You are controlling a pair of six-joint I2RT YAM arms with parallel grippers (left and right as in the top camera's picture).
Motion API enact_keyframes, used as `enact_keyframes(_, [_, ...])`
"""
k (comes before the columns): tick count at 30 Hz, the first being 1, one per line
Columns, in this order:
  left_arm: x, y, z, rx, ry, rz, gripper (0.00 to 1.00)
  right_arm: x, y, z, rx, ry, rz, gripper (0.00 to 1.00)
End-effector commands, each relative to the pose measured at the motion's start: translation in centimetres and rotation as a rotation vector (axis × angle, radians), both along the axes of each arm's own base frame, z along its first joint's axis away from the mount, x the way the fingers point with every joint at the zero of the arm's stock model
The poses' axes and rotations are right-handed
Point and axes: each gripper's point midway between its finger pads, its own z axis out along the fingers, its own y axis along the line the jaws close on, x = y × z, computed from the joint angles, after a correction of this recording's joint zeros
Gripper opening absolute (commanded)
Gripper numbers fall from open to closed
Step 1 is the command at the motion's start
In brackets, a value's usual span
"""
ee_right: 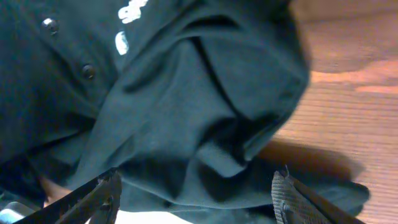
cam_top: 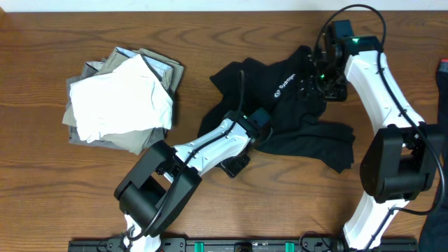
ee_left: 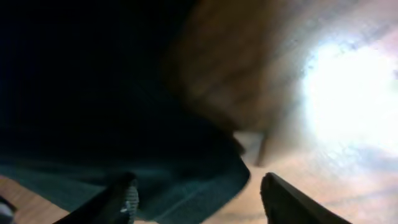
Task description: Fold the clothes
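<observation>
1. At the centre-right of the brown wooden table [cam_top: 231, 35]: a crumpled black fabric shirt [cam_top: 308, 129] with white chest lettering [cam_top: 285, 82] and small dark buttons [ee_right: 88, 71], bunched and doubled over itself, not yet spread flat.
2. Well off to the left: a stack of folded garments [cam_top: 122, 101], white on top of grey and khaki, clear of the black one.
3. Left gripper [ee_left: 198, 186]: low at the shirt's lower-left edge, fingers spread apart, nothing pinched. In the blurred left wrist view the hem [ee_left: 199, 196] lies between them, nearer the right finger.
4. Right gripper [ee_right: 198, 180]: above the upper-right part of the shirt, just beside the lettering, jaws wide and empty, puckered folds underneath.
5. Step in hand, by judgement: opening the heap out before any fold is made.
6. To do it well:
   - Settle the left fingers either side of the hem and close on one layer only.
   - Pick an outer edge or shoulder seam on the right, not the thick ridge in the middle.
   - Draw the two grips apart, low and slow, so the cloth slides flat and does not lift.
7. Likely trouble: catching two layers at once, which would drag the bunch along whole; also pulling the shirt toward the folded stack.
</observation>
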Motion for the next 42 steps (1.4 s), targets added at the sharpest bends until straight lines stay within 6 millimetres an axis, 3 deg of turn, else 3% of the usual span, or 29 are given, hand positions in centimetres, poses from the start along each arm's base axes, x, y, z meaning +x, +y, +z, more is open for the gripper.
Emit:
enact_keyframes(1, [0.9,0.3,-0.1,0.024,-0.041,-0.009,0.50,0.5,-2.2,0.5,-0.017,-0.012,-0.073,0.74])
enact_keyframes(2, [1.2,0.3,0.0,0.028,-0.055,-0.011,0.45,0.5,-2.6,0.5,-0.017,-0.012,-0.082,0.74])
enact_keyframes(4, [1.8,0.6,0.1,0.049,-0.089,-0.006,0.14,0.6,-3.3,0.5,-0.017,-0.013,-0.101,0.74])
enact_keyframes(5, [2.0,0.8,0.4,0.064,-0.104,-0.002,0.07,0.6,-3.6,0.5,-0.017,-0.013,-0.107,0.74])
enact_keyframes(9, [2.5,1.3,3.4,0.103,-0.121,-0.006,0.06,0.7,-4.5,0.5,-0.018,-0.014,-0.128,0.74])
enact_keyframes(16, [4.9,1.4,15.3,-0.022,-0.270,0.068,0.06,0.4,-4.3,0.5,-0.004,0.000,-0.127,0.74])
enact_keyframes(21, [6.5,4.5,20.4,-0.078,-0.408,0.136,0.06,0.1,0.0,1.0,0.192,-0.041,0.131,0.76])
enact_keyframes(27, [7.5,8.2,23.2,-0.057,-0.516,0.223,0.06,-1.0,1.4,-1.9,0.175,-0.022,0.185,0.83])
enact_keyframes(35, [8.3,9.7,23.8,-0.035,-0.558,0.262,0.06,-4.9,3.1,-5.4,0.246,0.061,0.302,0.81])
enact_keyframes(42, [9.7,10.5,25.2,0.005,-0.665,0.299,0.06,-6.5,3.6,-7.8,0.242,0.099,0.265,0.75])
